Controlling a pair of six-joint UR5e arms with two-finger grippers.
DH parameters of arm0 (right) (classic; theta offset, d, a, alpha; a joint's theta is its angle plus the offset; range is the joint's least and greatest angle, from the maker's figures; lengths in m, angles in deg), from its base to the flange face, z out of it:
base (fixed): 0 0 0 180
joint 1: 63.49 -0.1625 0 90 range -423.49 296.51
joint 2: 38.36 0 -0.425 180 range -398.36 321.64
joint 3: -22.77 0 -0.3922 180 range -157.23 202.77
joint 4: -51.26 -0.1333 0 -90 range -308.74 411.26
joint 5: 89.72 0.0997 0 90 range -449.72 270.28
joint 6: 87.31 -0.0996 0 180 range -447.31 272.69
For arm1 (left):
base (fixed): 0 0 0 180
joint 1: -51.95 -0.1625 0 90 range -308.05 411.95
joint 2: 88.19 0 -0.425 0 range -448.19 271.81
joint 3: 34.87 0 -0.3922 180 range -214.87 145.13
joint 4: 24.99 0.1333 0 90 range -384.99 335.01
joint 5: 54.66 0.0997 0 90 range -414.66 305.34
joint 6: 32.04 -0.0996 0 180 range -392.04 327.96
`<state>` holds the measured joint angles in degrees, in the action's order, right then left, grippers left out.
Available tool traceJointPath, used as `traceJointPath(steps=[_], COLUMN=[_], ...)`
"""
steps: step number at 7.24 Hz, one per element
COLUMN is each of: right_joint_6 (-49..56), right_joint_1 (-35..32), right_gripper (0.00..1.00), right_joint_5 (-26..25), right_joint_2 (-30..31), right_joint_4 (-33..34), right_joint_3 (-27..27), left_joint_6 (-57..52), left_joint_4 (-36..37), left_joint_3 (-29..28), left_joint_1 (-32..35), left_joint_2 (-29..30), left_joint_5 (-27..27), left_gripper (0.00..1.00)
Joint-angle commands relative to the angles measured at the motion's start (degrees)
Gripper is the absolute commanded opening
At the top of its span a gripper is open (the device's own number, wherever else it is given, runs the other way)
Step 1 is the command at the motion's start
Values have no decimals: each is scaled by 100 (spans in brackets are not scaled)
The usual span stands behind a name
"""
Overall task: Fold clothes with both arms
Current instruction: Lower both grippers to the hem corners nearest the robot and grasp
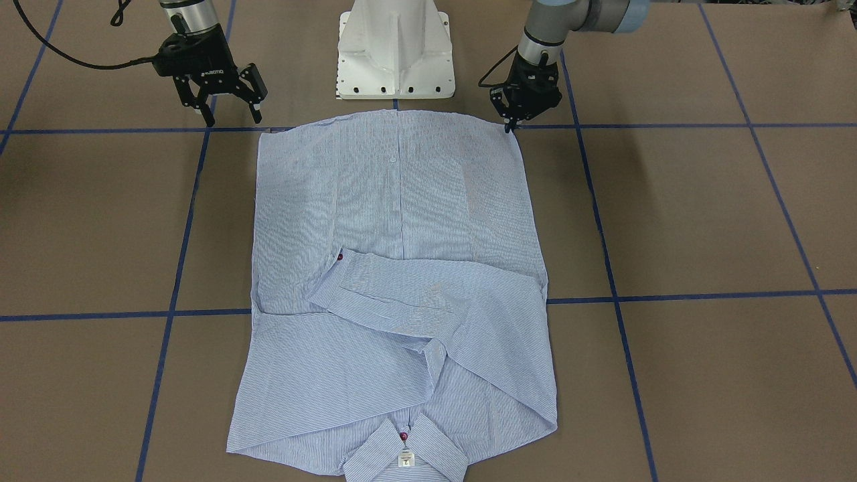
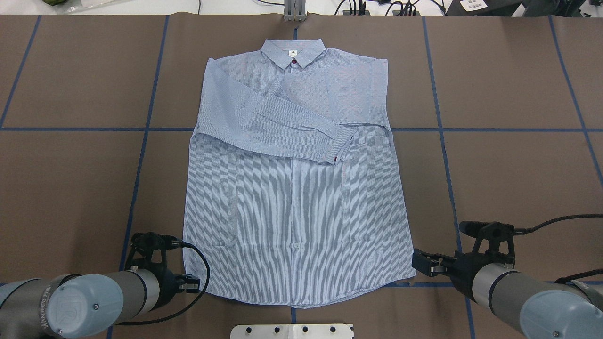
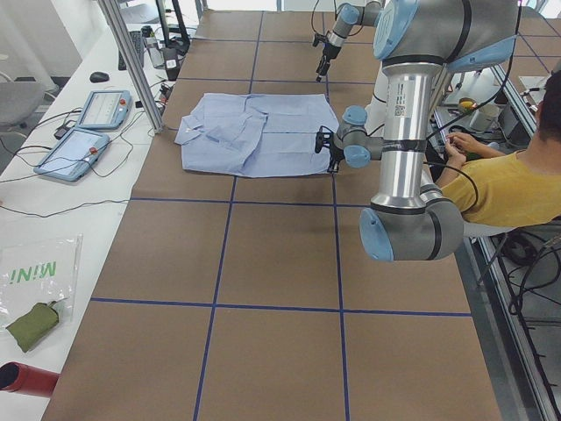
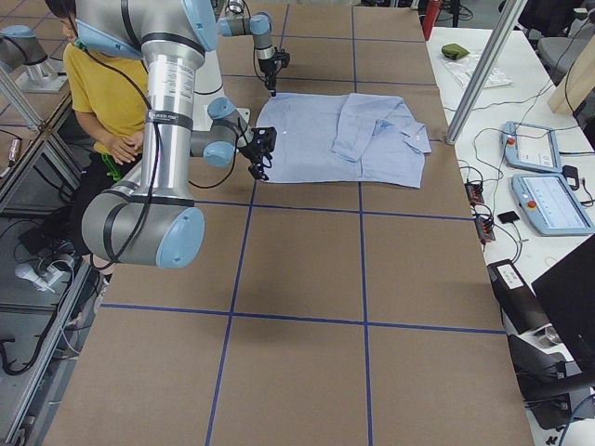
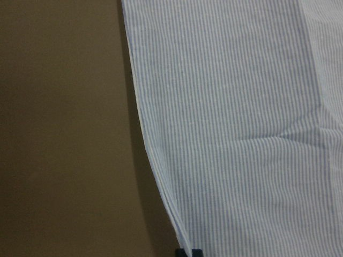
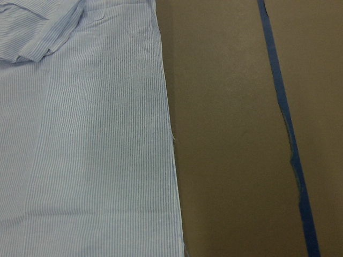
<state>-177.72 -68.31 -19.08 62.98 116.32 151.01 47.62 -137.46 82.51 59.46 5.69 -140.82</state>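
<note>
Collar (image 1: 435, 450) lies nearest you; shirt (image 1: 402, 201) flat on table (image 1: 703, 221), a sleeve crossing it. Right gripper (image 1: 233, 120) spread wide beside hem. Left gripper (image 1: 511, 124) at hem corner; you cannot tell its spread.

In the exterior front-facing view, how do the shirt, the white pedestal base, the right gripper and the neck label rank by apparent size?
Largest to smallest:
1. shirt, by far the largest
2. white pedestal base, though cut off at the top edge
3. right gripper
4. neck label, tiny
</note>
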Motion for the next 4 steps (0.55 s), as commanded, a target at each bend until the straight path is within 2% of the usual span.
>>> traceJointPath(steps=[1,2,3,4], right_joint_6=[-509,-530,-678,-810], right_joint_1=[225,270,323,375], right_gripper=[100,99,92,82], right_joint_5=[-374,-419,-429,-507], right_joint_2=[-18,-18,-35,-35], right_joint_4=[-46,-72,-168,-552], right_joint_3=[-158,-167,-228,-438], left_joint_6=[14,14,31,31], left_joint_4=[-12,-21,-64,-73], left_joint_3=[4,4,4,4], left_joint_1=[-4,-12,-12,-12], left_joint_2=[25,34,68,77], left_joint_5=[-7,11,2,28], left_gripper=[0,0,0,0])
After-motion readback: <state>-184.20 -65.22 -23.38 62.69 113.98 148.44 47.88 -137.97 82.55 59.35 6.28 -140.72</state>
